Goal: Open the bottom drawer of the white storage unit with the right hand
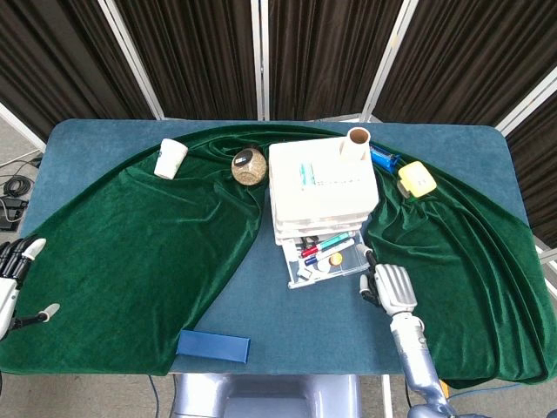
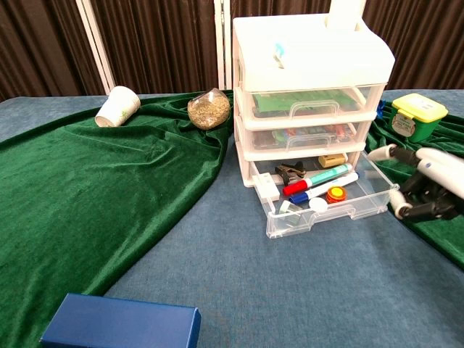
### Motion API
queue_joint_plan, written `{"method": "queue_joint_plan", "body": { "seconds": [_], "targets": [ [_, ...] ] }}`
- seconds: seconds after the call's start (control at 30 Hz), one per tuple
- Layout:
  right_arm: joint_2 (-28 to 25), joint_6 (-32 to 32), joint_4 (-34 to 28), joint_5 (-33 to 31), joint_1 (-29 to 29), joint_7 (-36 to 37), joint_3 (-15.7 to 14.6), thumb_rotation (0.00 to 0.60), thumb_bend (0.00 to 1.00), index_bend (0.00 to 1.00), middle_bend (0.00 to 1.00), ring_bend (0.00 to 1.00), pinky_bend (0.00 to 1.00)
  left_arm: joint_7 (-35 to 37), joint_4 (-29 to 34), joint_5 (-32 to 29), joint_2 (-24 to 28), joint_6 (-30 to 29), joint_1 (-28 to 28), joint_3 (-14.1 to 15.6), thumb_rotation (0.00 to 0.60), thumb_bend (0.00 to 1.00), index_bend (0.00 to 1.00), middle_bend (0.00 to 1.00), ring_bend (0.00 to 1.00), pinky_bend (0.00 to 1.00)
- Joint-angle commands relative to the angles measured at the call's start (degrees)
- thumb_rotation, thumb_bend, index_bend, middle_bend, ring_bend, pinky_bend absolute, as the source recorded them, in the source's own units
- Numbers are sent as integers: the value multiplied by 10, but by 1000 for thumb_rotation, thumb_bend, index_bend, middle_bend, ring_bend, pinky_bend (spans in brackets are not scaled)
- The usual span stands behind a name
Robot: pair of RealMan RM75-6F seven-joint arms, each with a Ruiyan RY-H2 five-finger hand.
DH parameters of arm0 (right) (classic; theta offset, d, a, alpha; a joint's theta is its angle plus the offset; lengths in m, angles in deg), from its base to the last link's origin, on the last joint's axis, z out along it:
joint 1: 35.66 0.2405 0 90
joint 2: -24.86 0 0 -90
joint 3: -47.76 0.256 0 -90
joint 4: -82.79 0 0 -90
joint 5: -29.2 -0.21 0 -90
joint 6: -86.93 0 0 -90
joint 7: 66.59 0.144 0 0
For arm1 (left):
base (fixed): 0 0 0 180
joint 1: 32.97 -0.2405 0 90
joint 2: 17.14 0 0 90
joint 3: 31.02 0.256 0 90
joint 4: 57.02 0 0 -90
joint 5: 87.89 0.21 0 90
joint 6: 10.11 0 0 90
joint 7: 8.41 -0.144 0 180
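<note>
Pull step looks done. Right robot hand [image 2: 428,183], fingers loosely curled, empty, just beside front corner of clear plastic bottom drawer [image 2: 330,204], apart. Drawer out, skewed, pens showing, under white three-drawer storage unit [image 2: 308,94]. Next: hand withdraws. Left robot hand [image 1: 13,283] idle, fingers spread, at table edge.

right hand [image 1: 389,286]: silver-grey ribbed back, black finger segments, white tips, grey tubular forearm. left hand [image 1: 12,283], left frame edge: black with white tips.
</note>
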Motion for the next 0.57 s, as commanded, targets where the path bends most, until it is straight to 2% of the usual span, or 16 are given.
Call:
{"method": "queue_joint_plan", "body": {
  "seconds": [0.03,0.17,0.27,0.37,0.43,0.5,0.57],
  "targets": [
    [-23,-33,-13,24,-14,-3,-3,600,564,157,841,884,745,1,-1,-1,0,0,0,-1,600,45,0,0,0,0],
    [-66,-91,-22,58,-43,1,-8,600,562,152,721,785,642,2,-5,-7,-2,-1,-1,-3,600,45,0,0,0,0],
    [-102,-131,-28,78,-70,19,-14,600,514,150,518,601,508,-2,-8,-11,-5,0,0,-6,600,44,0,0,0,0],
    [-140,-154,-34,97,-93,46,-27,600,396,134,283,348,324,-13,-10,-16,-10,6,2,-6,600,44,0,0,0,0],
    [-164,-161,-38,104,-107,61,-37,600,300,78,88,118,144,-20,-11,-18,-13,10,4,-6,600,44,0,0,0,0],
    [-186,-165,-42,110,-118,73,-46,600,247,29,10,17,38,-31,-11,-20,-18,13,5,-7,600,43,0,0,0,0],
    [-200,-170,-42,116,-126,81,-51,600,222,5,0,0,0,-39,-11,-21,-21,15,6,-6,600,43,0,0,0,0]
  ]
}}
